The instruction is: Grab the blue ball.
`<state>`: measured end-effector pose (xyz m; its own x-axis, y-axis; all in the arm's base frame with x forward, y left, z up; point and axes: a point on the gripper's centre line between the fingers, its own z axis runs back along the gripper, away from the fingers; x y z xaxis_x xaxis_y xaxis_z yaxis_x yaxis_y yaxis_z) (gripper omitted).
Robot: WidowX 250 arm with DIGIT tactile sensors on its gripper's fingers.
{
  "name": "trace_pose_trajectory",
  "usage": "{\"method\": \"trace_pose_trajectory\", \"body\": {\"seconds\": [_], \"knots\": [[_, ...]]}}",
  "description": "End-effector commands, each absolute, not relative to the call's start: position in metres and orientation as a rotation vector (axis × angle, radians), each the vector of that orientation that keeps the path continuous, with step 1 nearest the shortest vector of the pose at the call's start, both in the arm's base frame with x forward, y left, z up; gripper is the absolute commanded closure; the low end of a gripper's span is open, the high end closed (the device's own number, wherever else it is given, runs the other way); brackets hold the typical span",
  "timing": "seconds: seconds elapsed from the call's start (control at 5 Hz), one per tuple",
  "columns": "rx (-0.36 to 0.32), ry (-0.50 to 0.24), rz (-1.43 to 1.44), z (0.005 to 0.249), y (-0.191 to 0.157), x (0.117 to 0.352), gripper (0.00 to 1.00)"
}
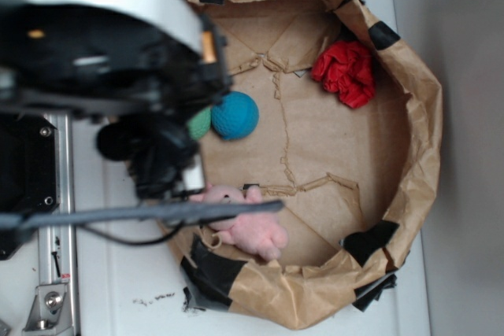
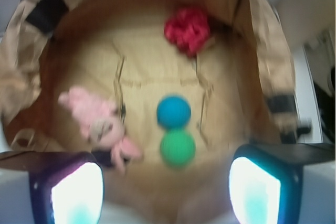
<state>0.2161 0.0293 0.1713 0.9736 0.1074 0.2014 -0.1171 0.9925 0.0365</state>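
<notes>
The blue ball (image 1: 235, 115) lies on the floor of a brown paper basket (image 1: 417, 116), near its left side, touching a green ball (image 1: 200, 123) that the arm half hides. In the wrist view the blue ball (image 2: 174, 112) sits just beyond the green ball (image 2: 178, 148), both ahead of the jaws. My gripper (image 2: 165, 192) is open and empty, its fingers (image 2: 76, 195) wide apart, held above the basket's near rim. In the exterior view the gripper (image 1: 161, 159) is a dark mass left of the balls.
A pink bunny (image 1: 248, 226) lies by the basket's lower left wall; it also shows in the wrist view (image 2: 100, 121). A crumpled red cloth (image 1: 346, 72) sits at the far side, seen in the wrist view (image 2: 188, 30). The paper walls (image 2: 262, 51) with black tape patches ring the floor.
</notes>
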Motion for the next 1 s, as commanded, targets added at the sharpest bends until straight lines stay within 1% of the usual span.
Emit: {"method": "trace_pose_trajectory", "body": {"seconds": [0.0,0.2,0.4,0.6,0.8], "knots": [[0.082,-0.143,-0.045,0.097,0.042,0.256,0.00],[0.056,-0.096,-0.118,0.047,0.036,0.256,0.00],[0.008,-0.052,-0.202,0.028,0.021,0.247,0.31],[0.030,-0.060,-0.187,0.020,0.017,0.243,1.00],[0.092,-0.089,-0.183,0.055,0.019,0.252,1.00]]}}
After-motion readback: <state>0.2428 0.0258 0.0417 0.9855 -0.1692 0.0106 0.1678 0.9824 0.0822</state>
